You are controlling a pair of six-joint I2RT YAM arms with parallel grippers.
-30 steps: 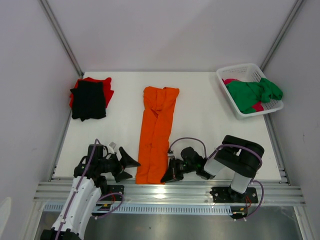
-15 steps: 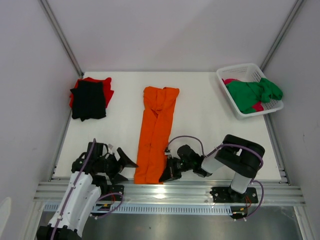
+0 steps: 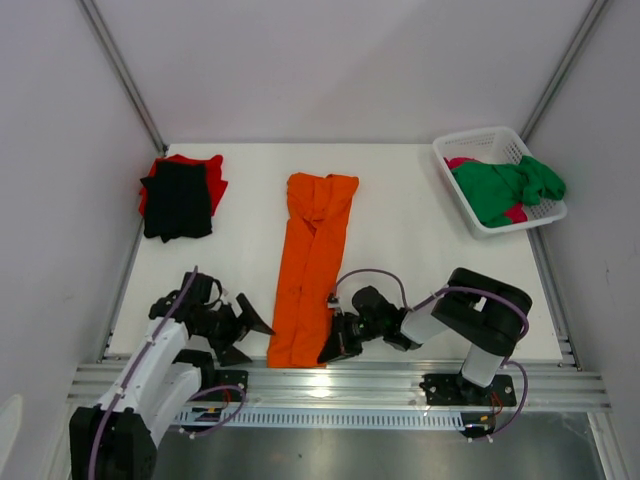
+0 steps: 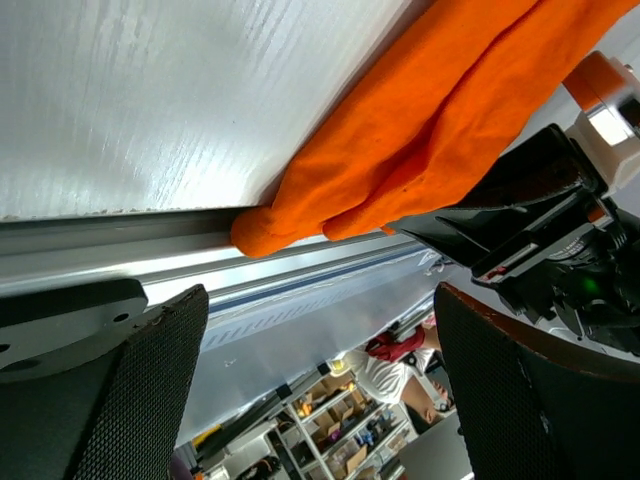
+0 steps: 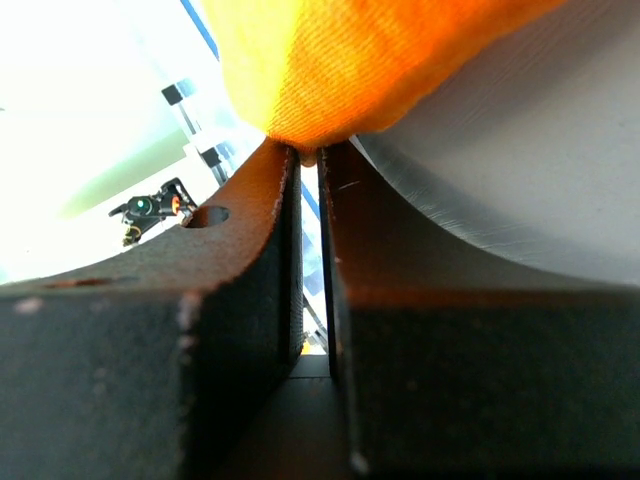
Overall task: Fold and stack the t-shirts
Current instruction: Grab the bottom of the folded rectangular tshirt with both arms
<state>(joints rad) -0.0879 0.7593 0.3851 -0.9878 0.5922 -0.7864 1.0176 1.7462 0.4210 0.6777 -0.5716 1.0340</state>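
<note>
The orange t-shirt (image 3: pixel 312 270) lay on the table (image 3: pixel 420 250) as a long narrow strip, its sides already folded in and its hem at the robot's end. Far to its left sat a folded black t-shirt (image 3: pixel 178 200) on top of a red t-shirt (image 3: pixel 208 165). Far to its right stood a basket (image 3: pixel 478 138) holding a green t-shirt (image 3: pixel 510 188) and a pink t-shirt (image 3: pixel 462 162).

The right gripper (image 3: pixel 330 350) was at the hem's right corner. Its jaws were nearly together, pinching a small fold of orange cloth between the tips, as the right wrist view showed. The left gripper (image 3: pixel 258 340) waited just beside the hem's left corner with its jaws spread wide and nothing between them.

The cloth looked light, soft and limp, with no stiffness of its own. Lifted by one corner alone, it would likely sag, twist and let the folded-in sides fall open. The better hold seemed to be both hem corners at once, each pinch taking in every layer. The left corner bulged slightly over the table's edge in the left wrist view, which should have given the open jaws something to close on.
</note>
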